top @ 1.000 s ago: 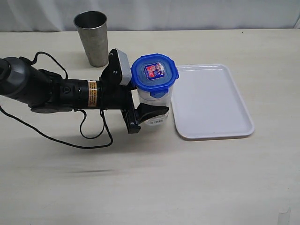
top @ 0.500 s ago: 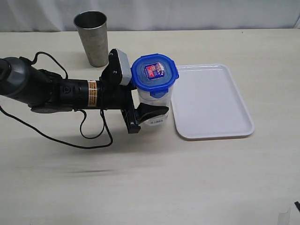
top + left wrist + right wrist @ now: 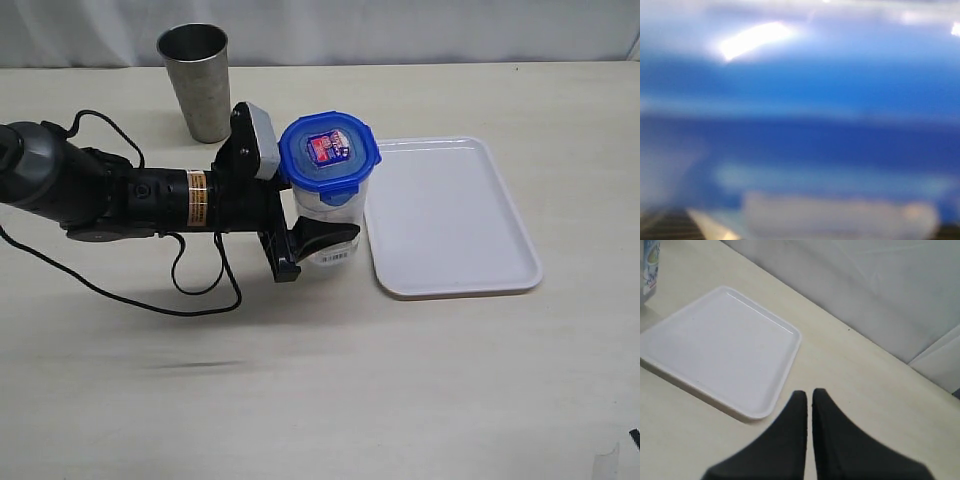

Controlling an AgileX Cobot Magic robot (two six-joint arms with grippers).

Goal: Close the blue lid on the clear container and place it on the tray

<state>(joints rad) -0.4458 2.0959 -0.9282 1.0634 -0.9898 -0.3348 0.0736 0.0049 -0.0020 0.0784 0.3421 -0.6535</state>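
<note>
Your metal tumbler point(image 3: 197, 80) stands upright at the back left of the surface point(image 3: 300, 380). Next, your left hand point(image 3: 318, 222) is clamped around the clear container point(image 3: 352, 212), with the blue lid point(image 3: 329, 152) seated on top. The container is just beside the tray point(image 3: 450, 215), not on it. The left wrist view shows only a blue blur. Your right hand point(image 3: 809, 400) hangs over the surface near the tray, fingers nearly touching, holding nothing.

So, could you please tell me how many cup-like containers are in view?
2: the grey metal tumbler at the back left, and the clear container, blue lid on, just left of the tray.
</note>
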